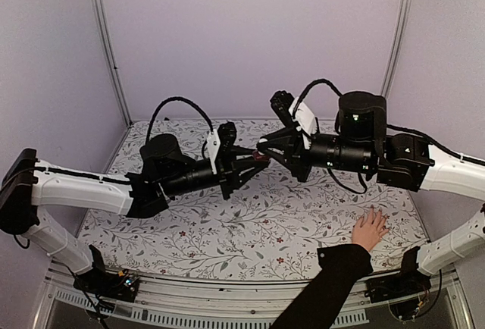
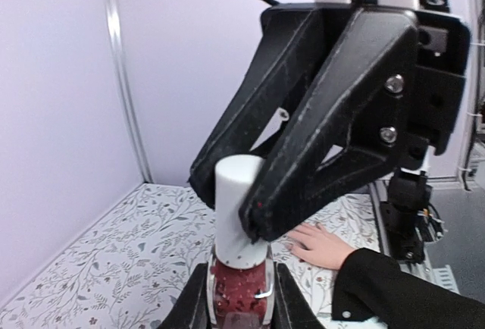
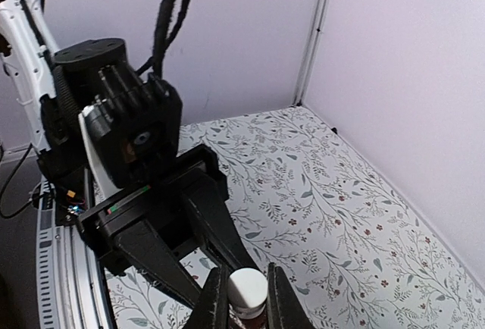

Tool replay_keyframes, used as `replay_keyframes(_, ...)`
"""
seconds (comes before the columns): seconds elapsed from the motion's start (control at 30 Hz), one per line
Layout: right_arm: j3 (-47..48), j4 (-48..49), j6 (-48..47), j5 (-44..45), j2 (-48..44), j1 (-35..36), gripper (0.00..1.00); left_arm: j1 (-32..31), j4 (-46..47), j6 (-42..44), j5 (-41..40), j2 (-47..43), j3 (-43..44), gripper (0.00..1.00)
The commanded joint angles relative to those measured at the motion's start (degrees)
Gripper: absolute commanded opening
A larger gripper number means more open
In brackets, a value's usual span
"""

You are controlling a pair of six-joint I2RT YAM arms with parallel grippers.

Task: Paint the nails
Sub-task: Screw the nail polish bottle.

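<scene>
**Top external: bottle (image 2: 236,287) clamped aloft, hand (image 1: 370,229) ready**

Mid-air, the left pincer (image 2: 241,310) grips the bottle and the right pincer (image 3: 248,295) pinches its white cap (image 2: 231,192). The nails (image 1: 376,213), tiny on fingers spread on the worktop's (image 1: 189,223) right front, likely want feather-light strokes, never a grip.

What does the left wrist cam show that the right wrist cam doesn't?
Left wrist only: the person's hand resting on the table, its black sleeve, and the dark-red bottle gripped in the left end effector.
Right wrist only: the left arm's wrist housing and its black cable loop; no hand in frame.
Both: the white cap clamped by the right end effector, over the floral table cover.
</scene>
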Motion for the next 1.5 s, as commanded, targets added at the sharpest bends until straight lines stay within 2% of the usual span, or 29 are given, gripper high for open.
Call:
replay_keyframes(0.0, -0.7, 2.0, 3.5, 8.6, 4.2, 1.3, 0.00, -4.6, 6.5, 3.7, -14.9, 3.8, 4.4, 0.00)
replay_keyframes(0.13, -0.5, 3.3, 5.7, 13.6, 7.0, 1.2, 0.00, -6.8, 8.8, 4.2, -22.9, 7.7, 6.7, 0.00)
replay_keyframes(0.3, -1.9, 7.0, 8.4, 15.6, 8.7, 1.2, 0.00, -9.3, 12.2, 6.3, -29.6, 11.9, 9.0, 0.00)
replay_keyframes(0.6, -3.2, 8.2, 9.1, 15.6, 7.7, 1.2, 0.00, -10.0, 14.2, 8.4, -28.3, 12.3, 8.1, 0.00)
replay_keyframes(0.63, -3.4, 8.2, 9.1, 15.6, 7.1, 1.2, 0.02, -9.7, 14.1, 8.2, -27.7, 11.8, 7.7, 0.00)
replay_keyframes(0.7, -3.9, 8.2, 8.9, 15.2, 6.2, 1.2, 0.14, -9.1, 13.6, 7.2, -25.9, 10.9, 6.9, 0.00)
replay_keyframes(0.77, -4.5, 8.2, 8.4, 14.5, 4.7, 1.1, 0.34, -8.4, 13.1, 6.0, -22.9, 9.9, 5.7, 0.00)
replay_keyframes(0.83, -5.7, 9.8, 7.7, 13.7, 2.9, 1.2, 0.44, -7.6, 12.3, 4.9, -19.9, 8.4, 4.5, 0.00)
replay_keyframes(0.9, -7.1, 10.4, 7.0, 13.3, 1.2, 1.1, 0.50, -6.8, 11.4, 3.7, -17.3, 7.1, 3.4, 0.00)
replay_keyframes(1.13, -11.8, 11.5, 4.0, 5.9, -6.1, 0.9, 0.62, -3.2, 4.9, 1.3, 0.3, 3.1, 1.9, 0.00)
replay_keyframes(1.47, -11.8, 3.3, -1.9, -12.6, -13.8, 0.7, 0.65, 3.1, -1.5, -0.8, 32.6, -0.7, 1.3, 0.00)
